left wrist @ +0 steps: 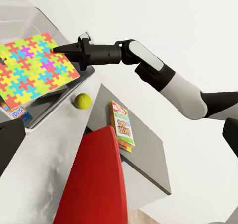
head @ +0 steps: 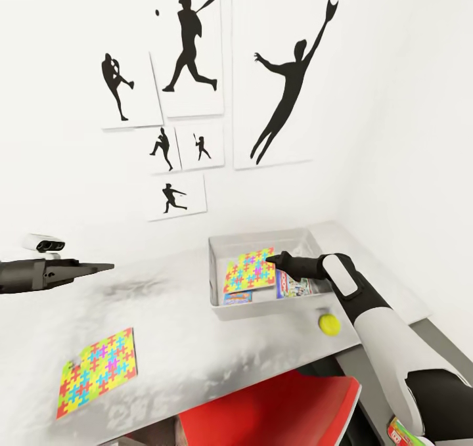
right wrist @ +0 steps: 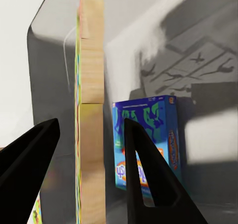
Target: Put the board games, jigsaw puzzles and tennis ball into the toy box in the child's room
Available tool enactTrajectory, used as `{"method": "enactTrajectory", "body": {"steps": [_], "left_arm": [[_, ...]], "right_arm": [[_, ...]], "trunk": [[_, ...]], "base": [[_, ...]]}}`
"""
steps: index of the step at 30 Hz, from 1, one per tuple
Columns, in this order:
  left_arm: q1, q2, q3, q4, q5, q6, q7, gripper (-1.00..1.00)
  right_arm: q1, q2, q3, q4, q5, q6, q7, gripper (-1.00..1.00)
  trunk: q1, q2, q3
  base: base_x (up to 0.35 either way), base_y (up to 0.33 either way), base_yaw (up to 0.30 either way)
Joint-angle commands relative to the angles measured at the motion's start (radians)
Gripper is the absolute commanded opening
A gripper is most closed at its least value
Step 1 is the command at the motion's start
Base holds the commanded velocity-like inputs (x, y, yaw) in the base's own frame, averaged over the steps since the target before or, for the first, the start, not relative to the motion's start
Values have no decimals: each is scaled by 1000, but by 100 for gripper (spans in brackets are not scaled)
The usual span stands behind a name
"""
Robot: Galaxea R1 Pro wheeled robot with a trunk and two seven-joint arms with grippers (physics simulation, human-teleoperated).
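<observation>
Right gripper (head: 270, 259), fingers apart on either side of the edge of a jigsaw puzzle (head: 249, 269) that leans tilted inside the toy box (head: 220, 247); contact with the puzzle cannot be confirmed. Blue board game (head: 238, 297) lies at the box's near left, a second game (head: 293, 284) to its right. Tennis ball (head: 329, 324) rests on the table (head: 171, 328) just near of the box. Second puzzle (head: 97, 370) lies flat at the near left. Left gripper (head: 105, 268) hovers over the table's left; whether its fingers are apart cannot be told. Third game (left wrist: 121, 124) lies on a lower cabinet (left wrist: 148, 154) right of the table.
</observation>
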Motion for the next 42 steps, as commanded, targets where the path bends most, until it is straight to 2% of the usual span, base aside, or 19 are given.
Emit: {"method": "enactTrajectory", "body": {"steps": [1,37,38,42], "left_arm": [[-1,0,-1,0,0,11,-4,100],[-1,0,-1,0,0,11,-4,100],[-1,0,-1,0,0,11,-4,100],[-1,0,-1,0,0,11,-4,100]], "right_arm": [[-1,-1,3,-1,7,2,7,-100],[-2,1,3,4,9,3,6,-100],[-2,1,3,4,9,3,6,100],[-3,1,2,3,9,3,5,100]], "trunk": [[1,-2,-2],[1,-2,-2],[1,-2,-2],[1,-2,-2]], "base": [[0,0,0],[0,0,0],[0,0,0],[0,0,0]]}}
